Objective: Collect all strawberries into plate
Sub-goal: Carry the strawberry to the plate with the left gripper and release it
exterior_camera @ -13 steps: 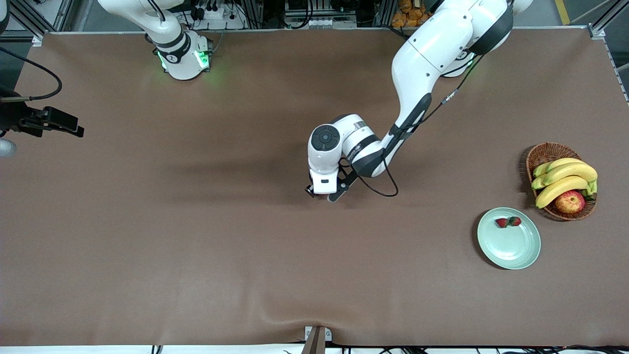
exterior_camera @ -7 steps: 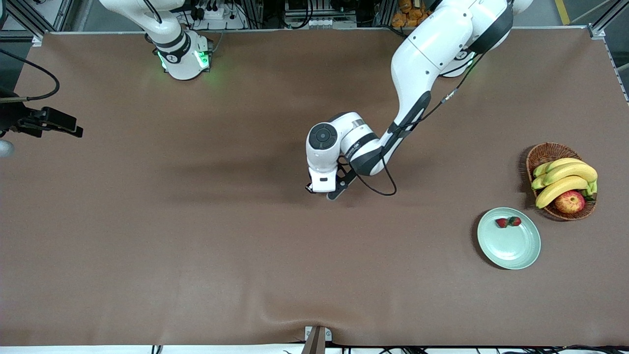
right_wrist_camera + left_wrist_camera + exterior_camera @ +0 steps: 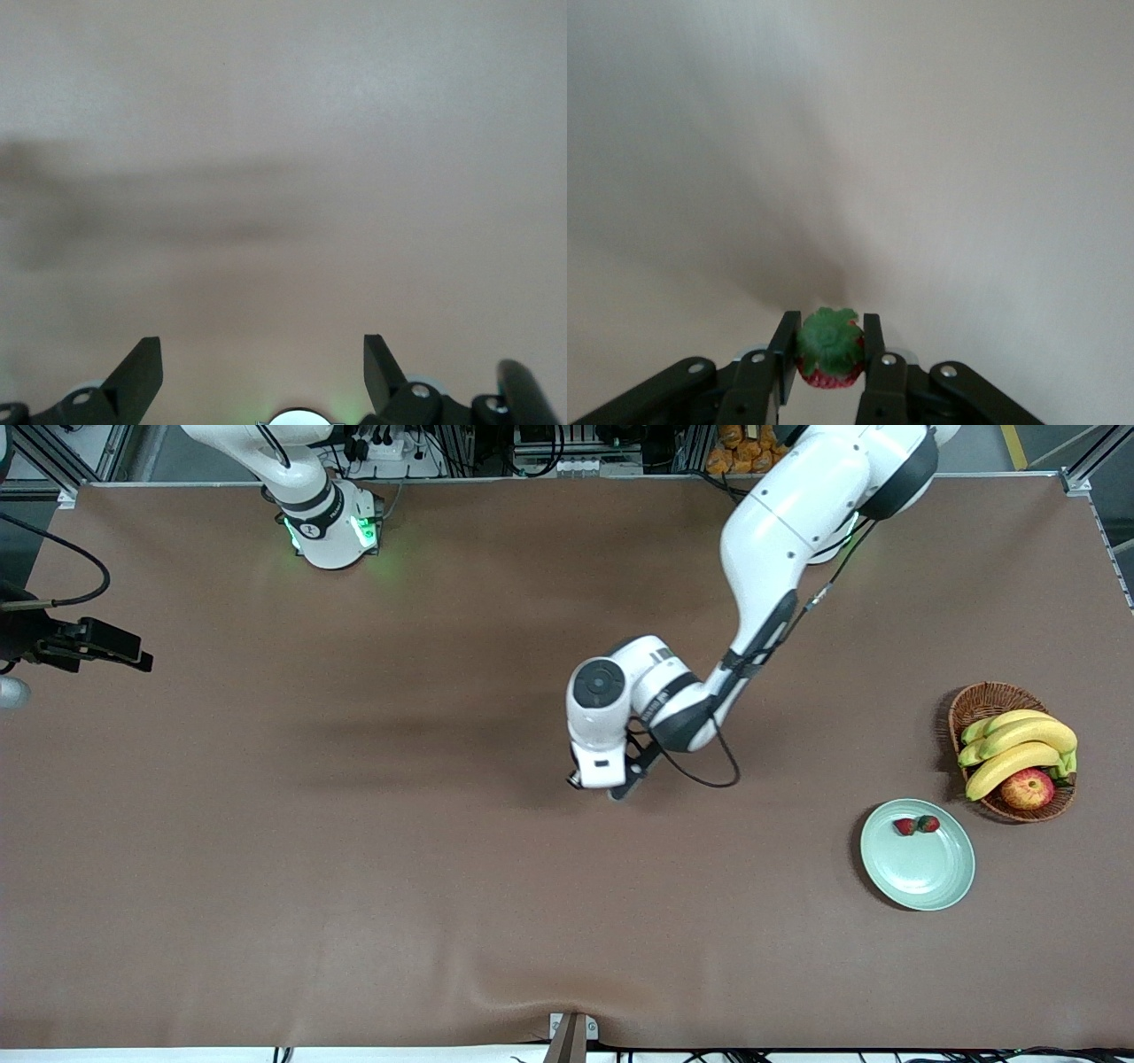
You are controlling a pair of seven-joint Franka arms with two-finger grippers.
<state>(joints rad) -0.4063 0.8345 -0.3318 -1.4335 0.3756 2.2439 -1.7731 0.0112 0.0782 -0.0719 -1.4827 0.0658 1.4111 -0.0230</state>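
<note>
My left gripper (image 3: 829,323) is shut on a small red strawberry (image 3: 829,352), its green cap facing the left wrist camera, low over the middle of the brown table. In the front view the left wrist (image 3: 601,726) hides that berry. Two more strawberries (image 3: 904,826) (image 3: 927,824) lie side by side on the pale green plate (image 3: 921,872), near the rim closest to the basket. That plate sits toward the left arm's end of the table. My right gripper (image 3: 263,350) hangs open over bare table with nothing between its fingers.
A wicker basket (image 3: 982,698) with bananas (image 3: 1019,748) and a red-yellow apple (image 3: 1028,788) stands beside the plate, a little farther from the front camera. The right arm waits at its own end of the table.
The left gripper has shut on the strawberry and shifted a little toward the left arm's end of the table. The right arm has stayed where it was.
</note>
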